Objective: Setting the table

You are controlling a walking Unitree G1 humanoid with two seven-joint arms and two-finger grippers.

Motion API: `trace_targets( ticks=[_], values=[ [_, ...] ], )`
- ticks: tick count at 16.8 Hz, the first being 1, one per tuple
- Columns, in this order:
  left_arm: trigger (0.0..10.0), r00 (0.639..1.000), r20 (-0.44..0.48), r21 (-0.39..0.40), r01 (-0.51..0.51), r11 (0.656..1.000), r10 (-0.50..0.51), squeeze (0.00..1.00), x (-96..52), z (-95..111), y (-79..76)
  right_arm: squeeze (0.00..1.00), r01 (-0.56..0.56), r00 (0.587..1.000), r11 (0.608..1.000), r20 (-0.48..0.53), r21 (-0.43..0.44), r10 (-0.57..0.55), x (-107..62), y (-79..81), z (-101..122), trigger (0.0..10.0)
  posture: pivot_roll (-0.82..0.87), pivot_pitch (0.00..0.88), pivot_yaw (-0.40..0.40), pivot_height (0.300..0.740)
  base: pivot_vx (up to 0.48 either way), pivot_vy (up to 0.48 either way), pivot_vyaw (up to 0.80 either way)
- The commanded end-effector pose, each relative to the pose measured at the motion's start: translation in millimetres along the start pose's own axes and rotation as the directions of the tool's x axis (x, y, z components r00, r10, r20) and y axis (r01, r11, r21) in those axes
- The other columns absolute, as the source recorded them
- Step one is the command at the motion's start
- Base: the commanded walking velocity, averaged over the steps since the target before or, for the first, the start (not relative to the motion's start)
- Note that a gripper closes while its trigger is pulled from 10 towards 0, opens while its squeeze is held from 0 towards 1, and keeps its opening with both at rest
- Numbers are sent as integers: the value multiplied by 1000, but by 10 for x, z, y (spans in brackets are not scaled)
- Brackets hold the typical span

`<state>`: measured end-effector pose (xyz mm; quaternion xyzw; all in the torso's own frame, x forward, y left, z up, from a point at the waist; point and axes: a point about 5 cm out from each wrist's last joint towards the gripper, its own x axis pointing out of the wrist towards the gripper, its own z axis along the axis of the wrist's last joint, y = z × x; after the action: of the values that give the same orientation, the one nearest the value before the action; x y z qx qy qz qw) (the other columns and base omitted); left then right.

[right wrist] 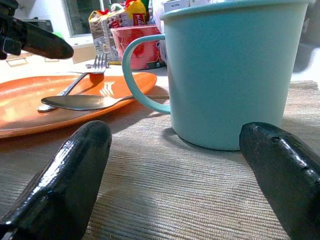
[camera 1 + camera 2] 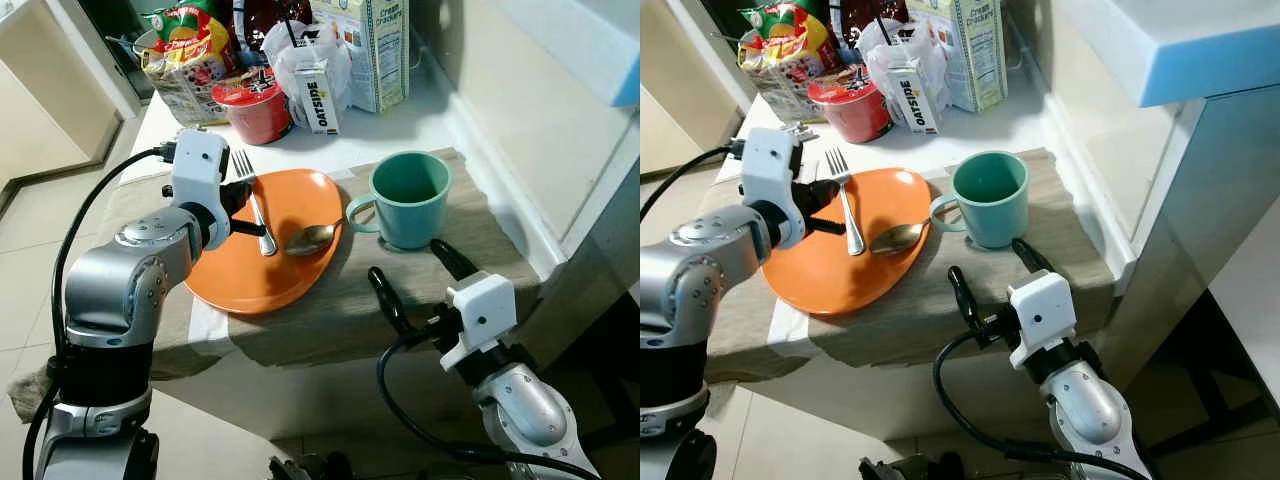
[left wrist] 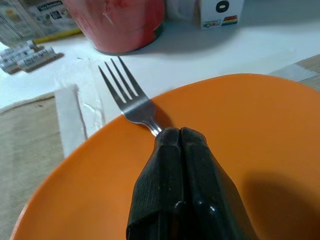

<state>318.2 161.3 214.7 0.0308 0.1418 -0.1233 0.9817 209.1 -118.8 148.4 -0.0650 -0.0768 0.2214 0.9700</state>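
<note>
An orange plate [image 2: 262, 268] lies on a brown cloth [image 2: 340, 315] on the white table [image 2: 400, 125]. A fork [image 2: 253, 200] and a spoon [image 2: 309, 238] lie on the plate. The fork points to the far side, and its prongs stick out past the plate's far rim. The spoon lies to the right of the fork, with its handle going toward the cup.

The left gripper [image 3: 181, 136] is over the left part of the plate. Its two black fingers [image 3: 167, 170] are pressed together, with the tips right at the fork's neck. The pictures do not show if they are touching the fork.

A green cup [image 2: 408, 197] stands on the cloth just to the right of the plate. Its handle points left, toward the plate. The right gripper [image 2: 412, 272] is on the near side of the cup, low over the cloth. Its fingers [image 1: 70, 175] are spread wide and hold nothing.

At the far side of the table stand a red tub [image 2: 254, 105], a small carton that says "OATSIDE" [image 2: 318, 95], a box that says "Cream Crackers" [image 2: 375, 50], and a bright snack bag [image 2: 185, 55]. A white wall [image 2: 530, 110] is on the right.
</note>
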Motion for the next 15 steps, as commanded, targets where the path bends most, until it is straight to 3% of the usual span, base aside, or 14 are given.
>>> trace_targets(
  ticks=[1,2,3,7,10,15],
  values=[
    [10000,998,16,23,-63,998,63,412,-2,-10,113,0,-29,999,1000,-23,13,29,15,55,-49,10000,-166,99,217,740,0,0,0],
    [10000,997,24,20,-72,997,72,412,2,-4,132,0,-27,999,1000,-22,12,28,16,54,-47,10000,-166,99,217,740,0,0,0],
    [10000,991,85,57,-110,992,105,1000,11,53,185,0,-20,1000,1000,-20,14,20,18,51,-45,10000,-170,99,222,740,0,0,0],
    [10000,981,152,85,-135,987,121,1000,61,12,145,0,-2,1000,1000,-19,10,2,31,43,-26,10000,-185,90,223,740,0,0,0],
    [10000,966,208,54,-170,984,156,1000,145,-43,143,0,-4,1000,1000,-15,8,5,50,47,-19,10000,-188,86,220,740,0,0,0],
    [10000,970,196,64,-159,985,144,1000,251,-170,72,0,3,1000,1000,-21,4,-3,37,25,-52,10000,-201,90,222,740,0,0,0]
  ],
)
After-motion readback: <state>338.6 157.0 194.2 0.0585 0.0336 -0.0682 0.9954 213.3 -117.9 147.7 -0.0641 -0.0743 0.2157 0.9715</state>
